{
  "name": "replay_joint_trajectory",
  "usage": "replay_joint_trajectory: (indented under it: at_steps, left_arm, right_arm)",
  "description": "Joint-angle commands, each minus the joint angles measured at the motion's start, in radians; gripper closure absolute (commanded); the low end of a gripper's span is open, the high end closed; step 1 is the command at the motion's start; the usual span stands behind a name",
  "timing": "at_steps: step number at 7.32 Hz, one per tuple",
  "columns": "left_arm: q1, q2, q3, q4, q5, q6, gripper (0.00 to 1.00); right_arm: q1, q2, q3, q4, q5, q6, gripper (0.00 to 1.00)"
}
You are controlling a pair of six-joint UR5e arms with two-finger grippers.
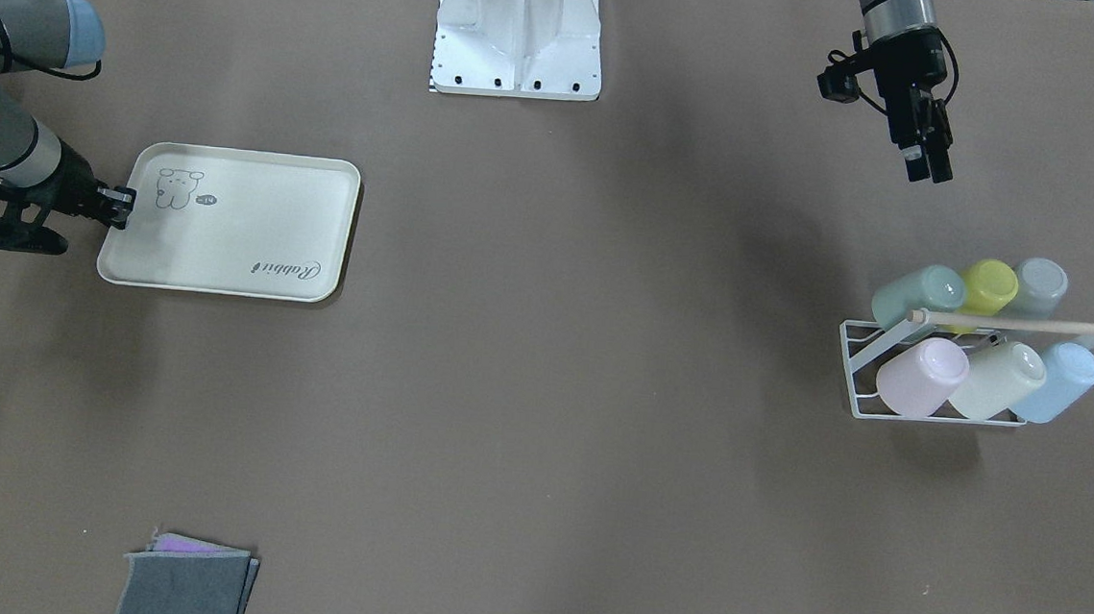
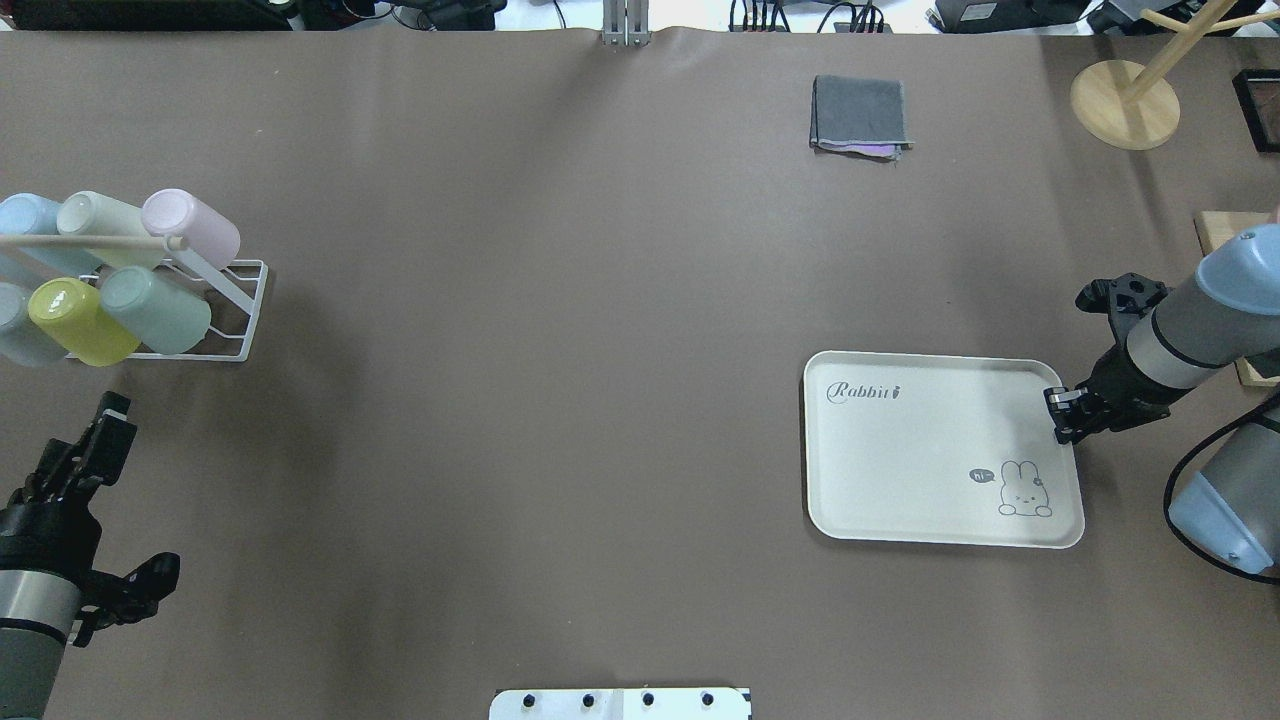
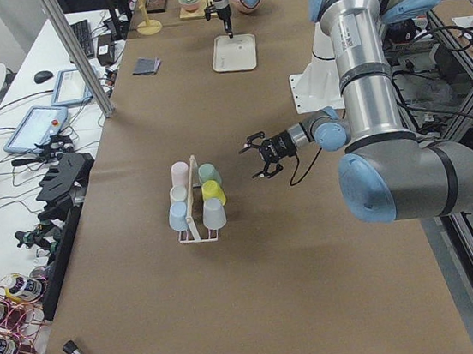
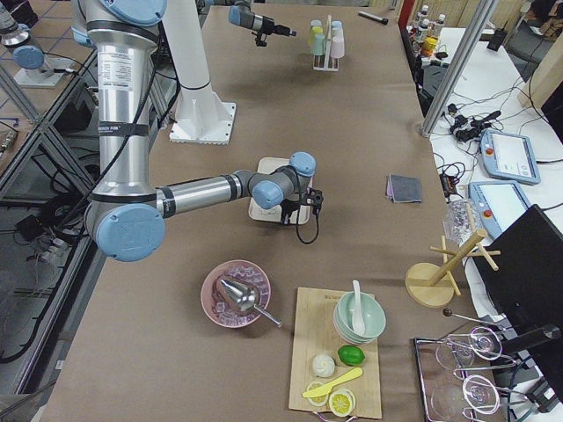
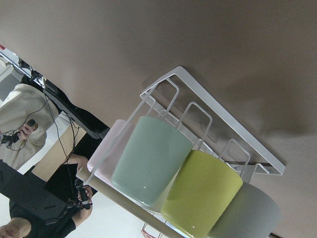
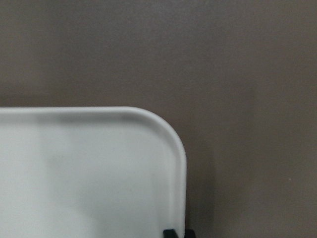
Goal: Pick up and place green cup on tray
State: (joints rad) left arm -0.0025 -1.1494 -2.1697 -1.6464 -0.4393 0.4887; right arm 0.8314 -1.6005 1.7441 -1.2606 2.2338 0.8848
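Over the brown table (image 2: 550,400), right gripper (image 2: 1058,415) pinches the tray (image 2: 920,460) rim; left gripper (image 2: 114,418) hovers parted.

Robotics lab: a big grey-and-blue robot arm (image 3: 379,108) on a white bolted base (image 1: 517,45) at a long brown-covered table (image 2: 560,400). Side benches hold control tablets (image 4: 504,154), a keyboard (image 3: 81,36) and loose cables (image 3: 7,175). A person (image 5: 22,116) stands nearby.

Only text I can read is on the tray (image 2: 930,450): Rabbit script (image 2: 868,393) at the end far from the right gripper (image 2: 1058,412), and a tiny hi bubble (image 2: 983,475) on the gripper's end.
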Motion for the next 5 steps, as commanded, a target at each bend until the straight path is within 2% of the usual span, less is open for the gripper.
replay_joint_trajectory:
  at_steps: [1, 3, 4, 5]
  left_arm:
    - [0.018, -0.048, 0.071, 0.0, -0.001, 0.036, 0.03]
    - [0.018, -0.09, 0.087, 0.0, -0.001, 0.173, 0.04]
    - [0.013, -0.107, 0.087, 0.0, 0.001, 0.203, 0.04]
    - [0.004, -0.107, 0.084, -0.004, 0.001, 0.241, 0.04]
  right_arm:
    - [0.002, 0.004, 0.031, 0.001, 0.003, 0.0, 1.0]
    - [0.005, 0.004, 0.07, 0.001, 0.012, 0.012, 1.0]
    - [0.009, 0.001, 0.074, 0.048, 0.029, 0.028, 1.0]
    - [0.029, -0.007, 0.071, 0.082, 0.094, 0.06, 1.0]
